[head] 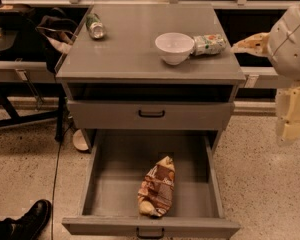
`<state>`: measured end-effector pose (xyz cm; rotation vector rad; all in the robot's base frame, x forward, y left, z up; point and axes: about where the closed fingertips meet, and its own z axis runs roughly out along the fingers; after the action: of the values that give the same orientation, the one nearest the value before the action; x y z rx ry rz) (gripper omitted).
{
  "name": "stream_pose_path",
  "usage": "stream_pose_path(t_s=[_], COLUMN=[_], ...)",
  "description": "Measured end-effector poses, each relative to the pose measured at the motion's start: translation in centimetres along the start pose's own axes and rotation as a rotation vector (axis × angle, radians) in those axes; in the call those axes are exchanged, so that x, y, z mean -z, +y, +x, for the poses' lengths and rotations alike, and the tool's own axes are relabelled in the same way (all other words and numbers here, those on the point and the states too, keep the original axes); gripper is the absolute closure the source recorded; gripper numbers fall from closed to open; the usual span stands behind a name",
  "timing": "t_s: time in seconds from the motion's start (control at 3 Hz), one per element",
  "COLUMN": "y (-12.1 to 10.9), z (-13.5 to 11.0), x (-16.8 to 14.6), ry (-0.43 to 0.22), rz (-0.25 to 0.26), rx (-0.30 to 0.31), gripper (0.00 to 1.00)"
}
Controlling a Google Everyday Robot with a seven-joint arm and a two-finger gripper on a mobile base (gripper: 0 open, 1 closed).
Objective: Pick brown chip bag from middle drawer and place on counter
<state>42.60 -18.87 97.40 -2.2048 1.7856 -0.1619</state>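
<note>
In middle drawer (115, 184), brown chip bag (157, 186) — gripper (291, 116) at right

You have dim, warm overhead light, with a faint sheen on the smooth grey metal surface (135, 54). Shadow fills the open recess (150, 91) beneath. The cream gripper (291, 115) at the right edge reads soft.

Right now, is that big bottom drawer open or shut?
Open: the middle drawer is pulled out, the brown chip bag lying inside. The gripper hangs at the right edge.
</note>
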Motion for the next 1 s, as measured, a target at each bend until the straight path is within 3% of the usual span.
stream_pose_path(t_s=[0.33, 0.67, 1.0], y=[-0.2, -0.5, -0.7], z=[1.2, 1.1, 1.1], x=[-3.1, -7.8, -12.5], ry=[-0.196, -0.453, -0.628], rz=[-0.075, -0.168, -0.22], rx=[0.143, 0.182, 0.145], gripper=[0.0, 0.0, 0.0])
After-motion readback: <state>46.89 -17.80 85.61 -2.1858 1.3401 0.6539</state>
